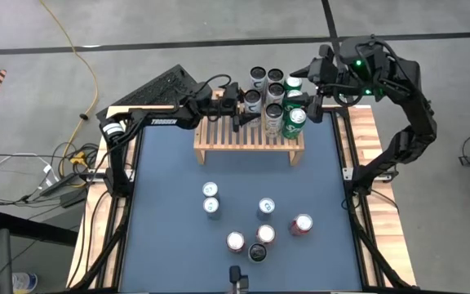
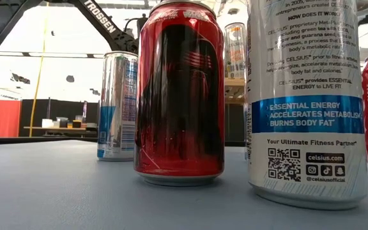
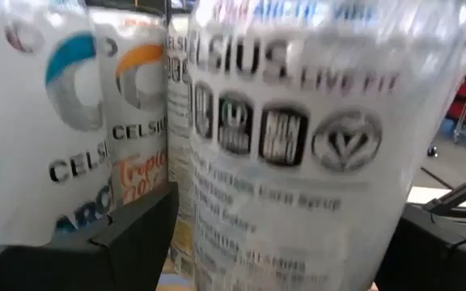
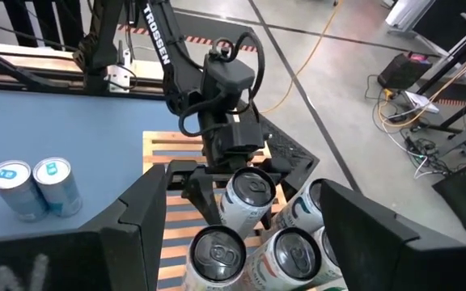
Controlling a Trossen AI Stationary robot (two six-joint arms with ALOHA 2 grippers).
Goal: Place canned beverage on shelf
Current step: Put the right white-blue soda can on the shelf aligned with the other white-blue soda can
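The light-wood shelf (image 1: 227, 139) stands at the table's far edge, with several cans upright on the right part of its slats. My left gripper (image 1: 250, 106) reaches level from the left. It is open, one finger on each side of a white Celsius can (image 3: 314, 145) that stands on the slats next to the other cans (image 3: 128, 121). The right wrist view shows that can (image 4: 247, 194) between the left fingers, with a gap on at least one side. My right gripper (image 1: 310, 86) hangs open above the cans at the shelf's right end and holds nothing.
Several loose cans stand on the blue table near its front edge: a blue-and-silver pair (image 1: 210, 199), one more can (image 1: 266, 207), red ones (image 1: 302, 224) and a dark one (image 1: 257, 253). In the low view a red can (image 2: 179, 96) and a white can (image 2: 305, 96) stand close to the camera. A large black panel lies beyond the far left corner.
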